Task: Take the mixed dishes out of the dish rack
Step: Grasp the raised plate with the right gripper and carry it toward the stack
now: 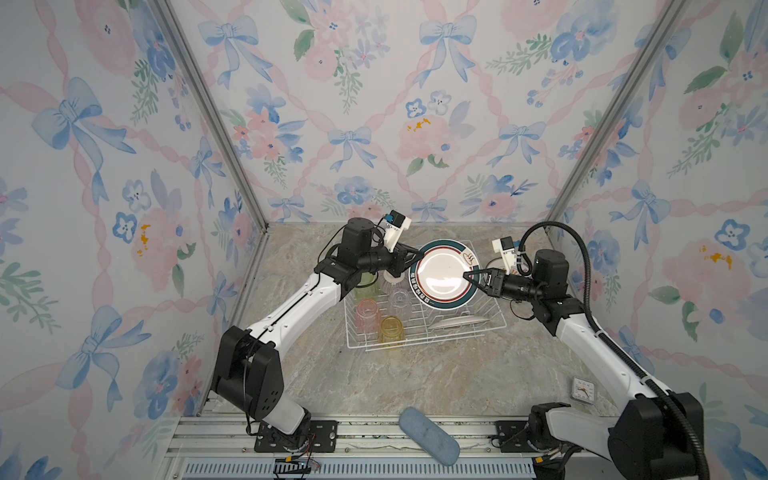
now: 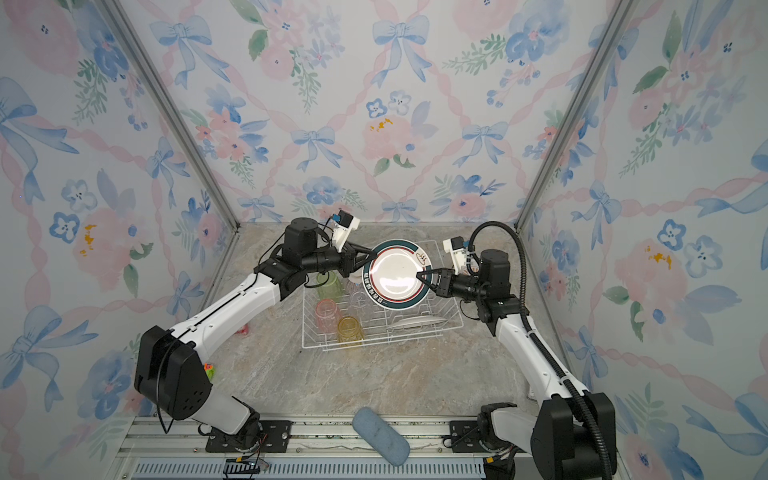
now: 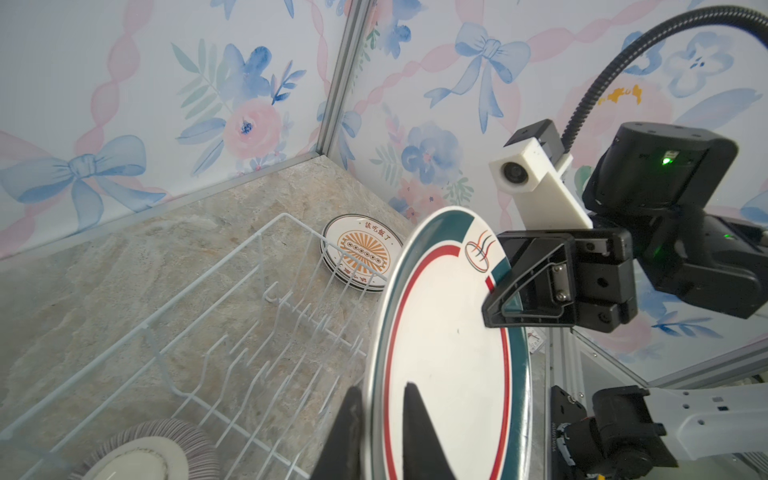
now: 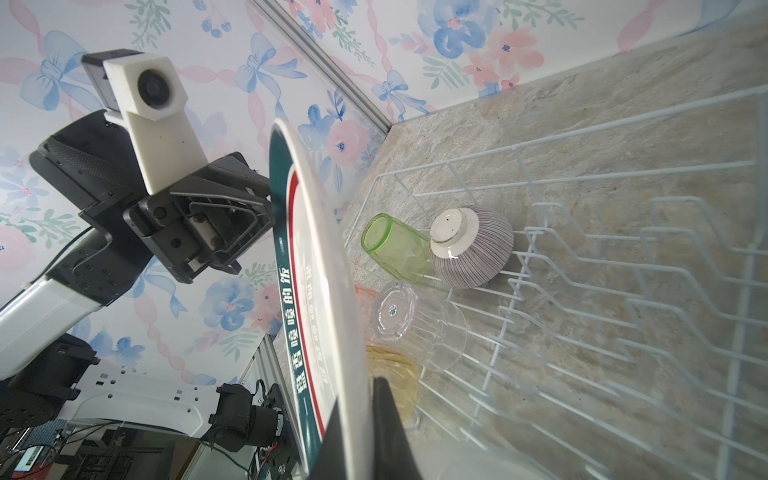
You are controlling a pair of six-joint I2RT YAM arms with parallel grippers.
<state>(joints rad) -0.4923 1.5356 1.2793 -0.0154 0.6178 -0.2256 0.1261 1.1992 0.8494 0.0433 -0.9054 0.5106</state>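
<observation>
A white plate [image 1: 440, 270] [image 2: 395, 270] with a dark green rim stands on edge above the dish rack [image 1: 428, 337] [image 3: 216, 270]. My right gripper [image 1: 467, 276] [image 4: 359, 388] is shut on its right rim. My left gripper [image 1: 413, 257] [image 3: 382, 388] straddles the opposite rim with its jaws a little apart. In the rack stand a green tumbler [image 4: 395, 245], a clear one [image 4: 415, 324], a pink one [image 1: 368, 316] and a yellow one [image 1: 390, 330], all upside down, beside an upturned striped bowl [image 4: 473, 247]. Another plate [image 1: 457, 322] lies in the prongs.
Stacked printed plates [image 3: 361, 253] lie on the marble top to the right of the rack. A blue oblong pad [image 1: 428, 434] sits at the front edge and a small white clock [image 1: 584, 388] at the right. A pink toy [image 2: 243, 330] lies under the left arm. Wallpapered walls close three sides.
</observation>
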